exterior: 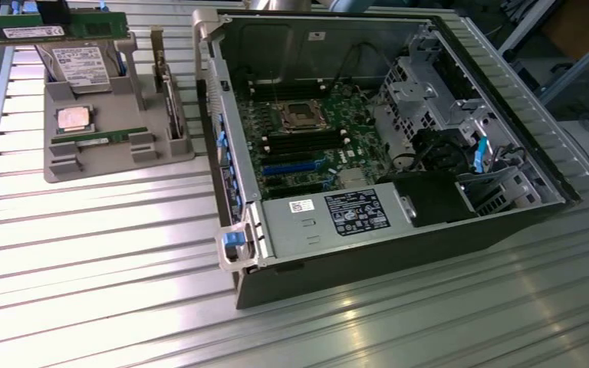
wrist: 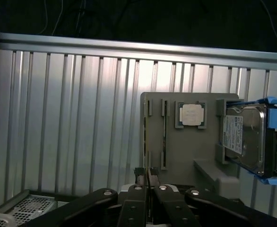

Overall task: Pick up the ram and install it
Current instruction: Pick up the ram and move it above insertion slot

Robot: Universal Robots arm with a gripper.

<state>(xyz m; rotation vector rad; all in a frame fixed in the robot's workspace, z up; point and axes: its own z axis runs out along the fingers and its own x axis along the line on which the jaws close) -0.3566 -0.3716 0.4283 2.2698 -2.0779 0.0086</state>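
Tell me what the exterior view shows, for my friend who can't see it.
The gripper holds a long green ram stick up above a grey parts tray at the exterior view's left. At that view's right, an open computer case lies on a ribbed metal table with its green motherboard showing.

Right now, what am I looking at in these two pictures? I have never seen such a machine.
This is one robot arm working on a computer. One picture comes from a camera off the arm, looking down on the ribbed metal table. The other comes from a camera on the arm's wrist, looking past its gripper, a two-fingered hand. On the table stands an open computer case with its motherboard showing. Beside it, a grey tray holds a hard drive, a silver CPU chip and a green memory stick. The gripper is shut on a second stick, the ram, held above the tray.
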